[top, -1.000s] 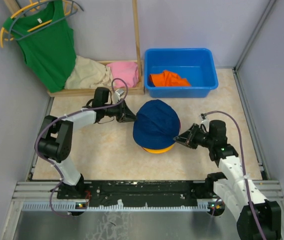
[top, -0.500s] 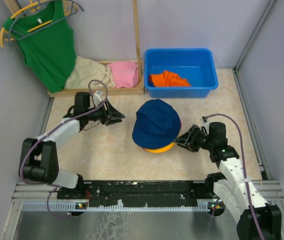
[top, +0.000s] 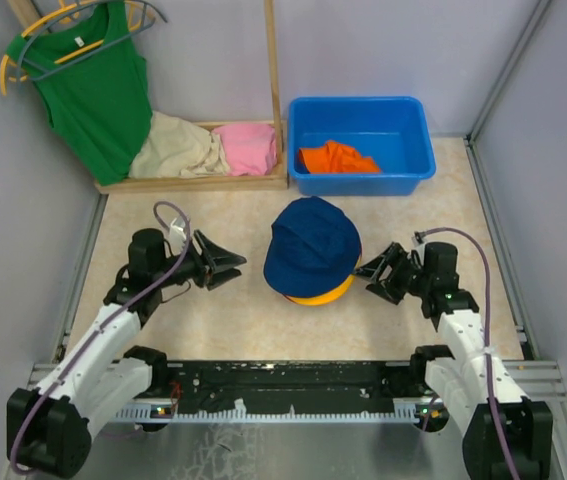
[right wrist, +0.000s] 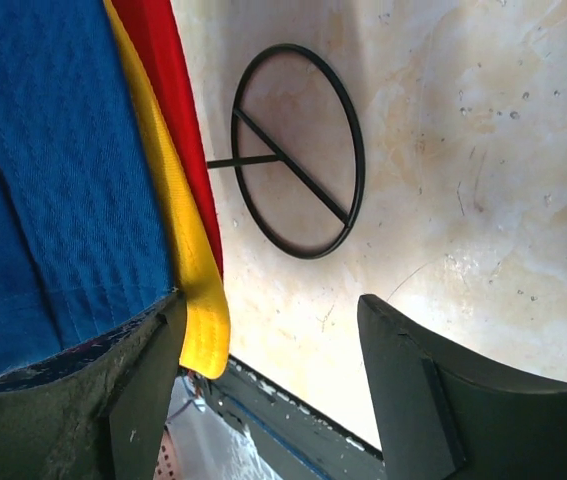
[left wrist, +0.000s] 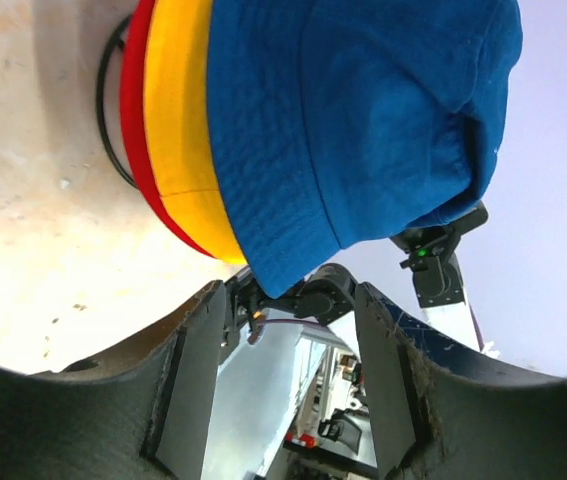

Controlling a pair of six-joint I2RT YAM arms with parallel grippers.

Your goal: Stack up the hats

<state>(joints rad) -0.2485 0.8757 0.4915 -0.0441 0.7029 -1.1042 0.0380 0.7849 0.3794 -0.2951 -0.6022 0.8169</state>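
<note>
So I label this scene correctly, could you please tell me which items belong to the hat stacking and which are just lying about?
For the job: navy hat, yellow hat, red hat.
Just lying about: green tank top, pink cloth, beige cloth, orange cloth in the blue bin.

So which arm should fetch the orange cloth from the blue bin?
Right, probably. The orange cloth lies in the blue bin on the right arm's side; both arms' jaws are open and empty, but the left arm sits farther off.
</note>
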